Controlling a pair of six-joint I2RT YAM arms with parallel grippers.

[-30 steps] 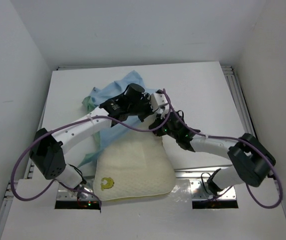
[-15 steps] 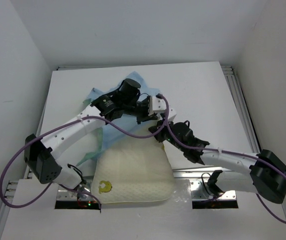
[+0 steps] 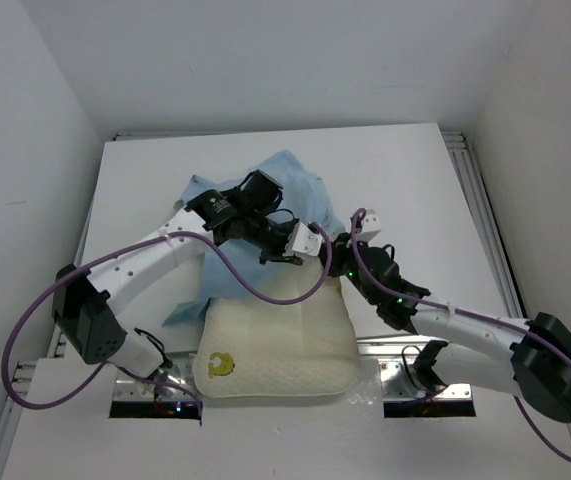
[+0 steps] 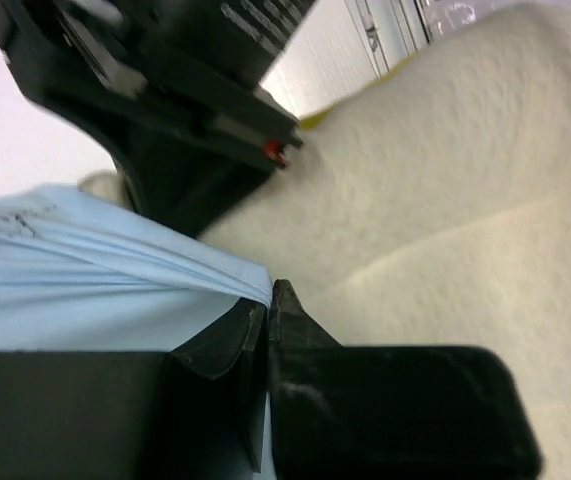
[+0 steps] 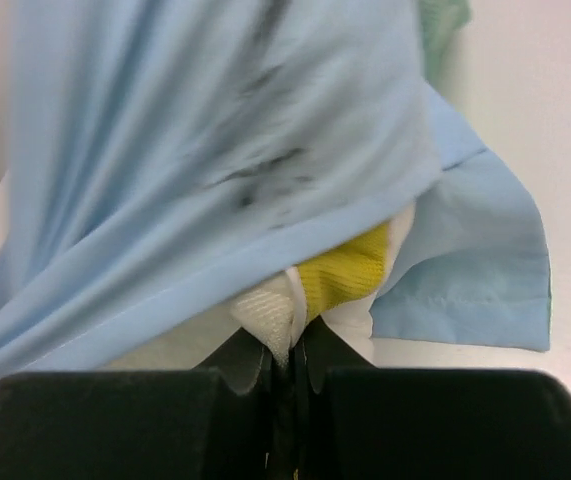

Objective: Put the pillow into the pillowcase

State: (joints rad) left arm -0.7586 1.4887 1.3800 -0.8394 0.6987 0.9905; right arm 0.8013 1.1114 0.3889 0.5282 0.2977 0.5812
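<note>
Pillow point(image 3: 280, 335) lies at the near edge of the table point(image 3: 415, 180), its far end under the light-blue pillowcase point(image 3: 290, 185). Right gripper point(image 5: 287, 352) is clamped on the pillow's yellow-seamed corner. Left gripper point(image 4: 269, 305) is pinched on the pillowcase hem, right beside the pillow.

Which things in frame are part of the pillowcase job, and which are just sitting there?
Job: pillow; pillowcase; left claw, shut on the pillowcase; right claw, shut on a pillow corner.
Just there: table; metal rail along its right side.
</note>
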